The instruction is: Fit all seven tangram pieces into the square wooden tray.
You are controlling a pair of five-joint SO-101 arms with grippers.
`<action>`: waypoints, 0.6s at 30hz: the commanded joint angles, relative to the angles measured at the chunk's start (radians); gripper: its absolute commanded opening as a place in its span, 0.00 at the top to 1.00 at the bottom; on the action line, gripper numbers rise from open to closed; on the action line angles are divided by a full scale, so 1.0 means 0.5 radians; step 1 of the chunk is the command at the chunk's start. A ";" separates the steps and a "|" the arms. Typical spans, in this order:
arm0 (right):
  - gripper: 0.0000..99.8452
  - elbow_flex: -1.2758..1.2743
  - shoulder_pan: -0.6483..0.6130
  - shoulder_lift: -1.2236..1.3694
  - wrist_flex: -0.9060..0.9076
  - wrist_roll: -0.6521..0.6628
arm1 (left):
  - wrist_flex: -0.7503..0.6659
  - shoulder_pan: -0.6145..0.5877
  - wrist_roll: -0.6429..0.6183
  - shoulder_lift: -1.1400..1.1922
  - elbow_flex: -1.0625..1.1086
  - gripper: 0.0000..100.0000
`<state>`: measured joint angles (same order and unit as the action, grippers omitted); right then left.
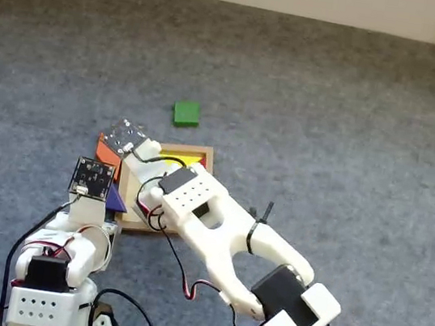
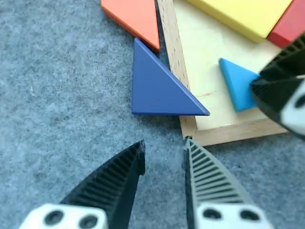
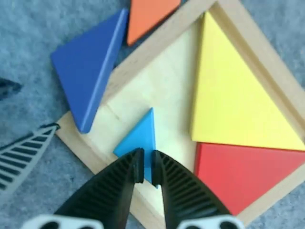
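Tray (image 3: 267,57) holds yellow triangle (image 3: 233,100), red piece (image 3: 243,171) and light-blue triangle (image 3: 142,138), the last under the near-closed right gripper (image 3: 147,167), apparently for nudging; dark-blue triangle (image 3: 88,67) against rim, before the part-open, empty left gripper (image 2: 164,148).

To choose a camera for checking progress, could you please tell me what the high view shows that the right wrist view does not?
High view: a green square lying beyond the tray. Right wrist view: a red piece and a light blue triangle in the tray, with the right claw over the triangle. Both: the tray, the yellow piece inside it, and the orange piece and dark blue triangle outside it.
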<state>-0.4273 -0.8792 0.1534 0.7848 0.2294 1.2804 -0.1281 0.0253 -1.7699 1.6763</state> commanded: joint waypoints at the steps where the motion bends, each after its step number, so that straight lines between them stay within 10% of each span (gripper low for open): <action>1: 0.95 0.057 -0.023 -0.008 -0.060 -0.006 | 0.009 0.026 0.009 -0.094 0.038 0.86; 18: 0.96 -0.741 0.161 -0.815 -0.499 0.227 | 0.009 0.026 0.009 -0.094 0.038 0.86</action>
<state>-0.7327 -0.8071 -0.1749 0.6191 0.3291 1.2804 -0.1281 0.0253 -1.7699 1.6763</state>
